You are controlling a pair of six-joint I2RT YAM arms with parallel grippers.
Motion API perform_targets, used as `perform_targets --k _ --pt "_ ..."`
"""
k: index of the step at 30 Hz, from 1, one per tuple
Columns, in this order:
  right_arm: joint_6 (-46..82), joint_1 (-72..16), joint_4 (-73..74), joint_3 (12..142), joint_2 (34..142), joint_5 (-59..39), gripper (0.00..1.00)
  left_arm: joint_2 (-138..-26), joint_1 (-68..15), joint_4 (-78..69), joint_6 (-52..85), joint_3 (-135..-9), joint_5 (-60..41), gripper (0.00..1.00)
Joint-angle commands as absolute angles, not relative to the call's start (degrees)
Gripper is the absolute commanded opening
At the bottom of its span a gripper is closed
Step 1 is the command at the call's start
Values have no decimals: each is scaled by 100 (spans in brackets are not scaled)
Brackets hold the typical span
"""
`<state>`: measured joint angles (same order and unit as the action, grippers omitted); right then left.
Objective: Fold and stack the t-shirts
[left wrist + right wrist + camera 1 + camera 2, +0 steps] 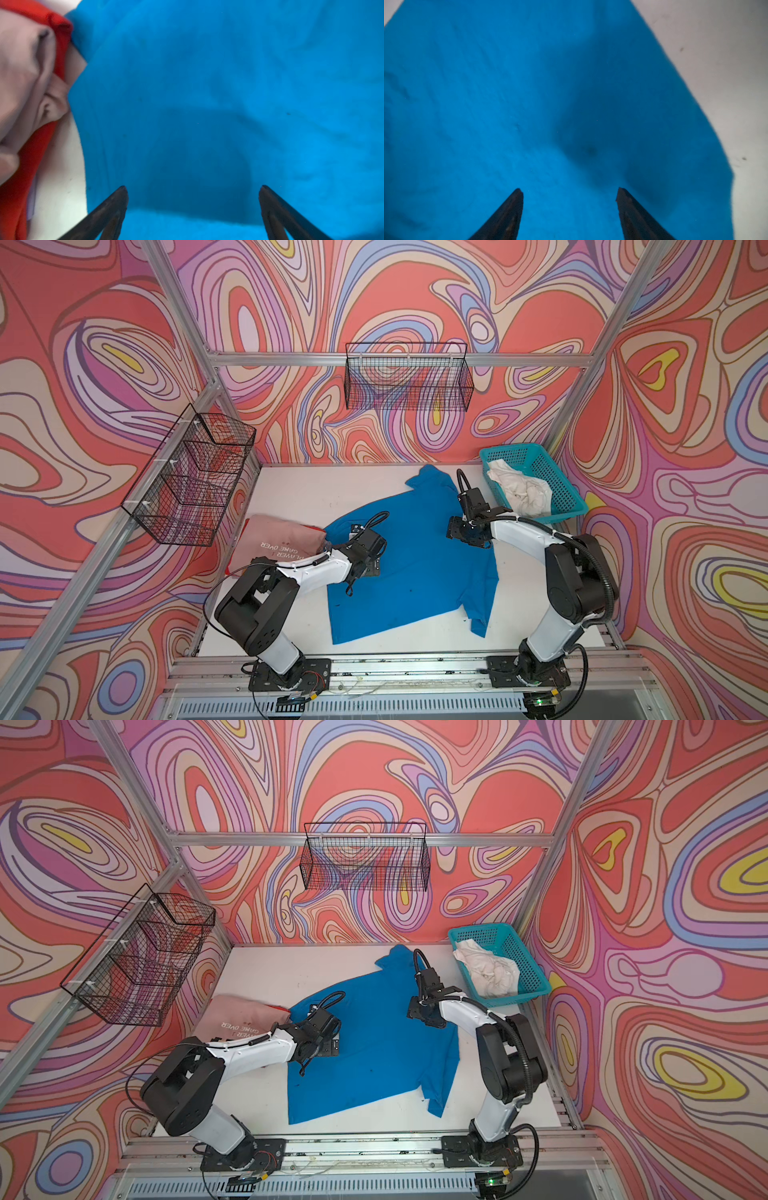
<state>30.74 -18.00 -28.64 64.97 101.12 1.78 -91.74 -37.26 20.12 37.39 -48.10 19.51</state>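
Sprawling flat across the middle of the table [291, 497], the blue t-shirt [415, 572] is lying with its hem toward nine o'clock. One sleeve is bunching under itself at about five o'clock and the other is reaching toward twelve. It is lying open like this, I judge, so that it can be folded next.

The left gripper [192, 187] is hovering close over the shirt's nine o'clock side, its jaws spread wide with nothing between them. The right gripper [569, 189] is hanging over the three o'clock side, its jaws also parted and empty. Both are pointing down at opposite sides of the cloth, probably so that they can pinch matching edges and carry them over together.

At nine o'clock on the table the pink t-shirt [282, 535] is sitting folded, lettering up, on a red cloth [60, 37], right against the blue shirt's edge. That looks like the stack being built, off to one side of the working area.

Farthest off, at about one o'clock, the off-white t-shirt [521, 489] is waiting crumpled in the teal basket [561, 493], apparently parked there until its turn.
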Motion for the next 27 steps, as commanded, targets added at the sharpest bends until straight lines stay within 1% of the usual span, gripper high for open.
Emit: perform_targets --k 1,5,8,13,18,22,27 --pt "3155 -1913 -2507 6414 10438 9 73 -9181 -3642 2364 3924 -4789 1887 100" --pt "3231 -2404 -2379 6490 10797 62 73 -9128 -3514 2569 3987 -4849 2023 100" --pt "3443 -2684 -2098 6452 11028 -205 72 -9035 -3335 2678 4000 -4878 2094 100" --pt "3720 -3364 -1994 6548 11410 -94 72 -8990 -3270 2772 3915 -4990 2140 100" --pt "3997 -3883 -2025 6507 11421 32 72 -9070 -3270 2753 3894 -4978 2132 100" --pt "4019 -3622 -2300 6280 10801 403 73 -9105 -3272 2731 3868 -4969 2066 100" --pt "3866 -2660 -2271 5730 10267 33 75 -9132 -3270 2708 3817 -5032 2045 100"
